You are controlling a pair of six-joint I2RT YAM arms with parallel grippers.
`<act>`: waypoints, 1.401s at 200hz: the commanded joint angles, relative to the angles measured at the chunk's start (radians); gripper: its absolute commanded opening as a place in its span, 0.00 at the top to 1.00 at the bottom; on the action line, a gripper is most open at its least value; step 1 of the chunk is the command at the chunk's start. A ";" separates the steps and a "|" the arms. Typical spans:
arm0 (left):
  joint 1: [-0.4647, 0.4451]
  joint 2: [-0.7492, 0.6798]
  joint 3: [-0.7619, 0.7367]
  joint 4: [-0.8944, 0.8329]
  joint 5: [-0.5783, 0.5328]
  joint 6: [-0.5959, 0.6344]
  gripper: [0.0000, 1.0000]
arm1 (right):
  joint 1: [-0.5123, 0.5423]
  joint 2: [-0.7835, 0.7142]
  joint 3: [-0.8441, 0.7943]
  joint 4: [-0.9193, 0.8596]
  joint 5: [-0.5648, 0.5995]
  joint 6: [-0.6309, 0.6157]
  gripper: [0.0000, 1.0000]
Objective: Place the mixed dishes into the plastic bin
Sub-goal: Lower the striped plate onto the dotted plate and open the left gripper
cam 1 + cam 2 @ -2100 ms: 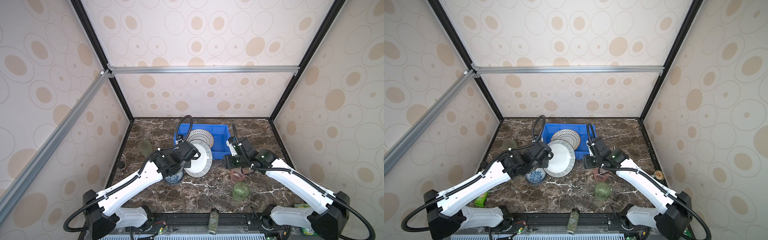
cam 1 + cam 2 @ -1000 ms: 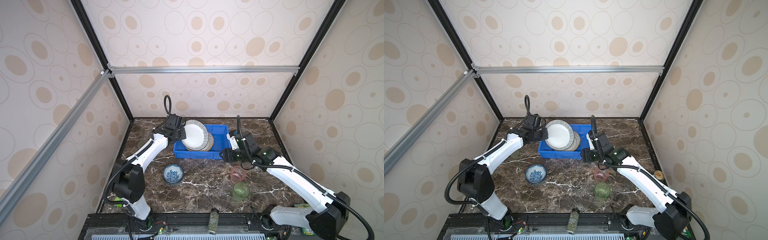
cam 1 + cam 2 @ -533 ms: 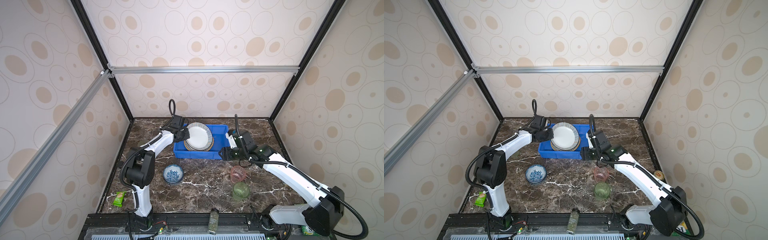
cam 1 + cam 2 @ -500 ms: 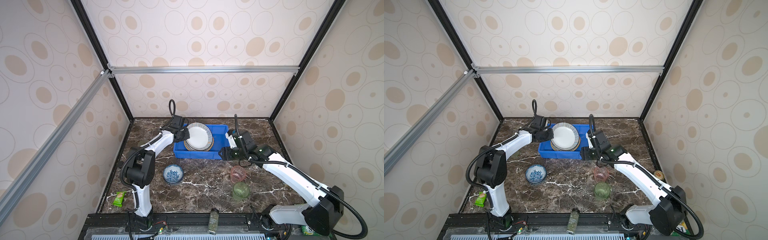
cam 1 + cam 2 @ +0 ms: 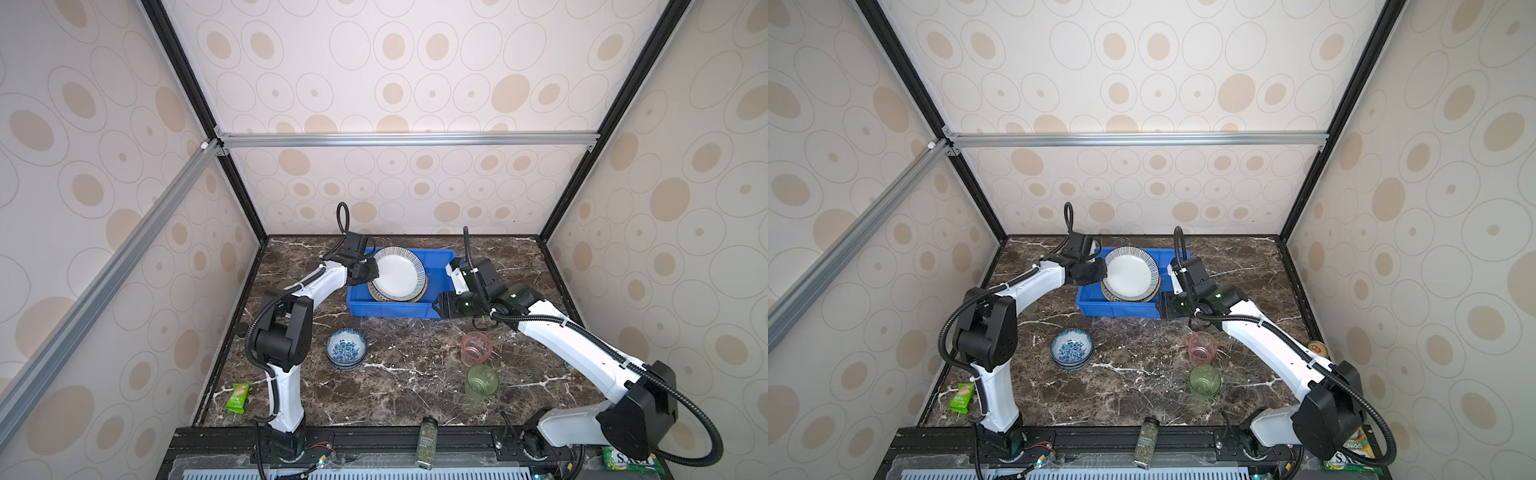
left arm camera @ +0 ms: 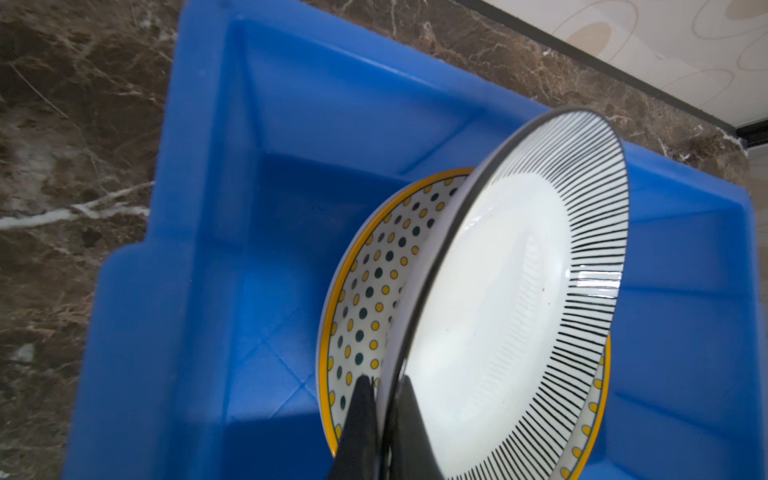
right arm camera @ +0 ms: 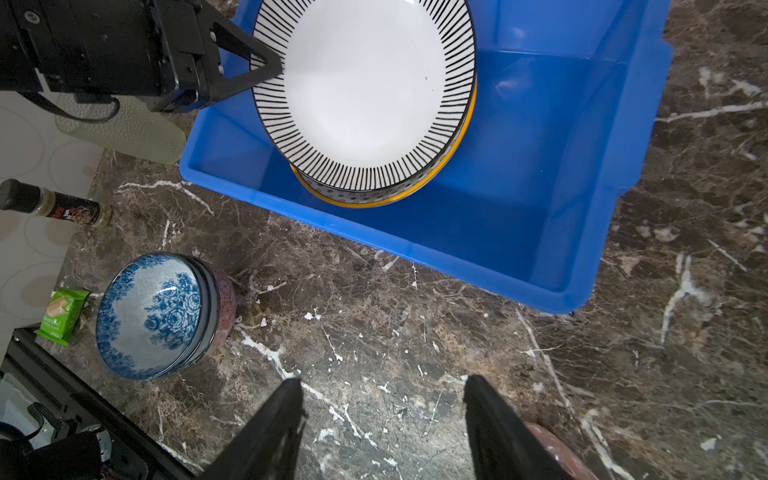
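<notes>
Green-labelled spice jar stands nearest, at the front rail, and a yellow-green snack packet lies at the near left edge of the marble tabletop; neither belongs to the job. Further in, a translucent green cup sits just in front of a translucent pink cup on the right. A blue-white floral bowl, apparently nested on another bowl, sits left of centre. All of these are outside the bin.

Beyond the cups the right gripper hangs over bare marble near the front right corner of the blue plastic bin, its jaws apart and holding nothing.

Inside the bin, towards its left half, a dotted-rim plate lies flat. Over it the left gripper is clamped on the edge of the striped-rim plate, which is tilted, its far side seemingly low on the dotted one.

The step in hand looks like setting this plate onto the stack. Next, the left arm should lower the held edge until the plate nests, then part its jaws and back out over the left wall. Letting go while it is this tilted could make it slide or clatter. The idle right arm is well placed for the pink cup.
</notes>
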 commanded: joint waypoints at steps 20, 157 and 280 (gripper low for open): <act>0.008 0.008 0.040 0.096 0.028 -0.029 1.00 | -0.007 -0.011 0.000 0.002 -0.008 0.007 0.35; 0.010 0.074 -0.059 0.098 0.089 -0.081 1.00 | -0.007 -0.104 -0.081 0.019 -0.013 0.057 0.35; 0.018 0.119 0.000 -0.013 -0.013 -0.039 0.87 | -0.007 -0.116 -0.082 -0.008 -0.013 0.051 0.35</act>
